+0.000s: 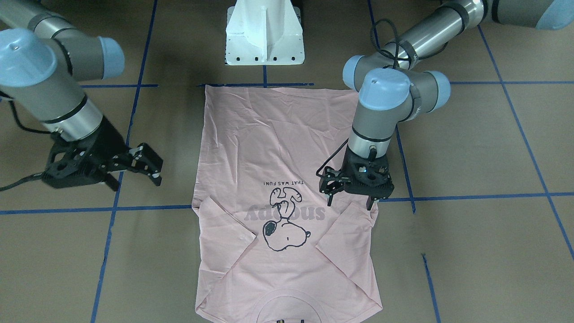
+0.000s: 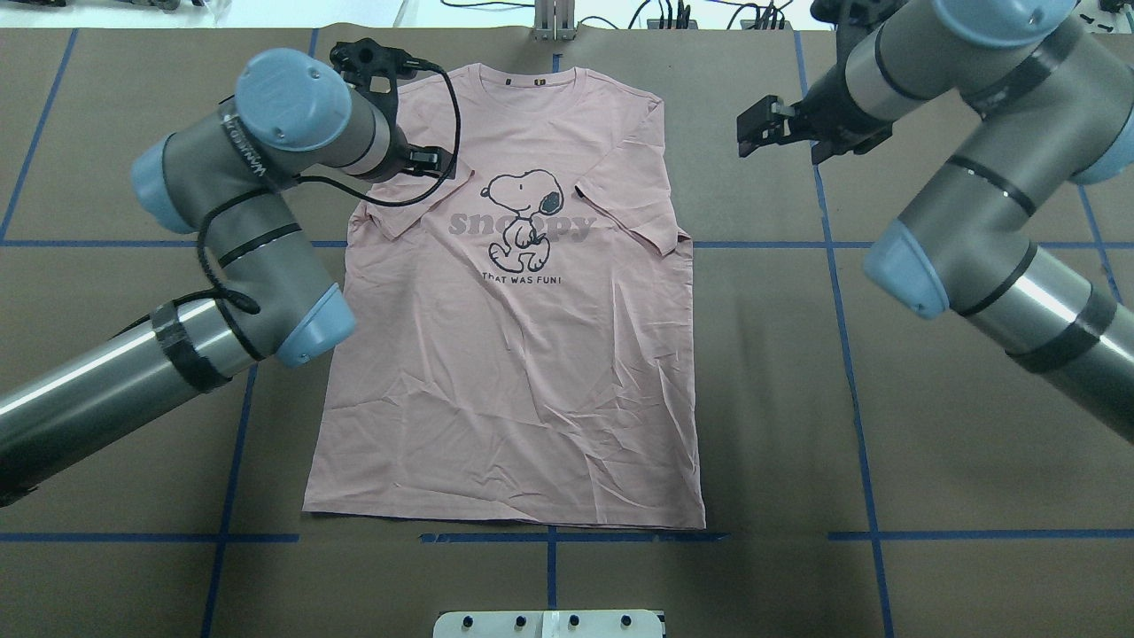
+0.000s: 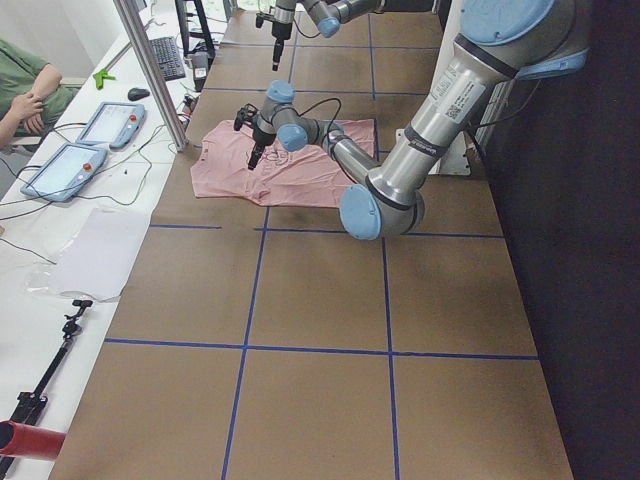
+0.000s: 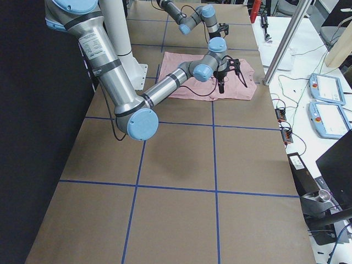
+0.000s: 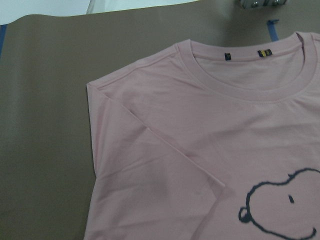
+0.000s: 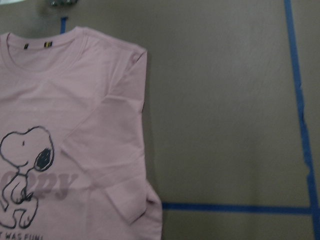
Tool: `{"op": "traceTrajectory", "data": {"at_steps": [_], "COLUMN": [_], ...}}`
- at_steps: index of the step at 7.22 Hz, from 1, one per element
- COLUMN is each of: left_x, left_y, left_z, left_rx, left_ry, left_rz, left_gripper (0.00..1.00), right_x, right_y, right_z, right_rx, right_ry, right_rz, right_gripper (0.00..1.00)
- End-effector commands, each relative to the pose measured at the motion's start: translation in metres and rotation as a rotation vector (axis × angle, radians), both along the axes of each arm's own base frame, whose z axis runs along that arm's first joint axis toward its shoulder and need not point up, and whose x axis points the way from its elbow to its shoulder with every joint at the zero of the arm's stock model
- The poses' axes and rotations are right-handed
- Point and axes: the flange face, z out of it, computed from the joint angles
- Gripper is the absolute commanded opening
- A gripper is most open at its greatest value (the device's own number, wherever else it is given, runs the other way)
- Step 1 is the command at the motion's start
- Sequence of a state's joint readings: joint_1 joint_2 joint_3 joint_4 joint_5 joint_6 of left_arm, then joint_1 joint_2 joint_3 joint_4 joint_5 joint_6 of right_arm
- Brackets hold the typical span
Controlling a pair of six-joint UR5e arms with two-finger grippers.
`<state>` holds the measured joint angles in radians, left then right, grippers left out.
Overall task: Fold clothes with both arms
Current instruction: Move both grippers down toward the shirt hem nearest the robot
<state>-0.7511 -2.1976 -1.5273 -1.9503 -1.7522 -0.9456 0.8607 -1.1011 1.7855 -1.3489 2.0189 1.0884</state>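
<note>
The pale pink T-shirt [image 1: 278,134] [image 2: 514,381] lies flat on the brown table, Snoopy print up, collar toward the far edge from the robot. Both short sleeves [image 2: 633,208] are folded inward over the chest. My left gripper [image 1: 350,202] points down at a slant just above the folded sleeve [image 1: 345,233] on its side, jaws spread wide and holding nothing. My right gripper [image 1: 150,167] [image 2: 760,128] hovers over bare table beside the shirt's other shoulder, open and empty. The wrist views show the collar [image 5: 235,85] and the sleeve fold [image 6: 115,125], with no fingers in sight.
The white pedestal base [image 1: 264,40] stands at the hem end. Blue tape lines [image 2: 842,292] grid the table. Beyond the collar end are a metal post [image 3: 150,70], tablets [image 3: 85,140] and a seated person [image 3: 30,90].
</note>
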Motion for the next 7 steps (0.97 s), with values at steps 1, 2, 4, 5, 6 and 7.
{"op": "traceTrajectory", "data": {"at_steps": [1, 2, 4, 5, 6, 7], "left_x": [-0.034, -0.027, -0.03, -0.028, -0.016, -0.008], "left_y": [0.085, 0.134, 0.232, 0.277, 0.308, 0.333], "left_z": [0.021, 0.021, 0.047, 0.062, 0.086, 0.106], "left_rx": [-0.036, -0.07, -0.171, -0.243, -0.301, -0.357], "left_ry": [0.086, 0.125, 0.147, 0.143, 0.12, 0.105], "left_rz": [0.046, 0.08, 0.096, 0.094, 0.056, 0.031], "left_gripper": [1.0, 1.0, 1.0, 0.99, 0.84, 0.73], "right_x": [-0.06, -0.089, -0.114, -0.118, -0.123, -0.126], "right_y": [0.149, 0.2, 0.279, 0.298, 0.312, 0.317], "right_z": [-0.047, -0.044, -0.017, -0.023, -0.014, -0.014], "right_rx": [-0.072, -0.105, -0.126, -0.111, -0.112, -0.092], "right_ry": [0.03, 0.027, 0.047, 0.006, 0.019, 0.021], "right_rz": [0.075, 0.102, 0.116, 0.127, 0.119, 0.132], "right_gripper": [1.0, 1.0, 0.99, 0.99, 0.99, 0.99]}}
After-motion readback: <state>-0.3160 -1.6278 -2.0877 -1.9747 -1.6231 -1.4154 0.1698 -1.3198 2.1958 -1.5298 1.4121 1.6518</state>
